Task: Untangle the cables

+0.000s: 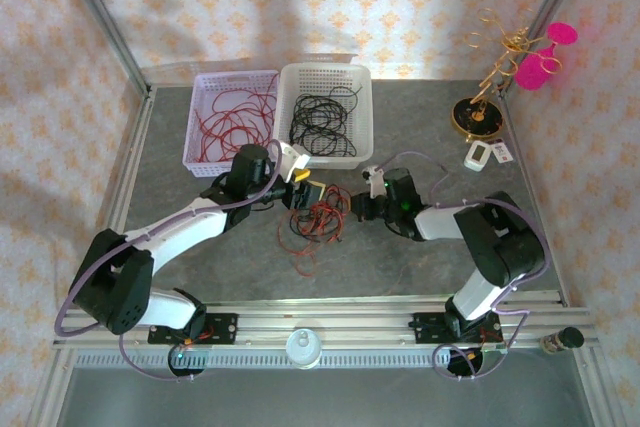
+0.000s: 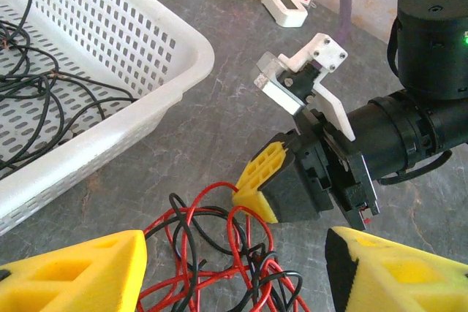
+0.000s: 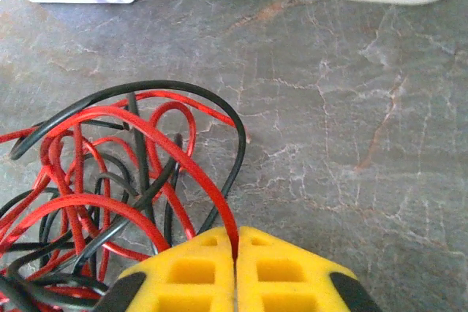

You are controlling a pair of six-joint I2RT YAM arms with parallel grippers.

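Centre of table (image 1: 420,277): cables (image 1: 315,219) in small red-and-black clump, lying flat. Right hand (image 3: 235,253) pinched shut on one red cable (image 3: 210,193) at clump's edge. Left hand (image 2: 234,274) over clump, fingers apart, nothing held. Wires look light, floppy, springy, so loops probably snag. Best bet is to grab a single strand near free end and pull slow.

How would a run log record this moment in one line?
right gripper: shut on red cable | left gripper: open above cables | cables: tangled
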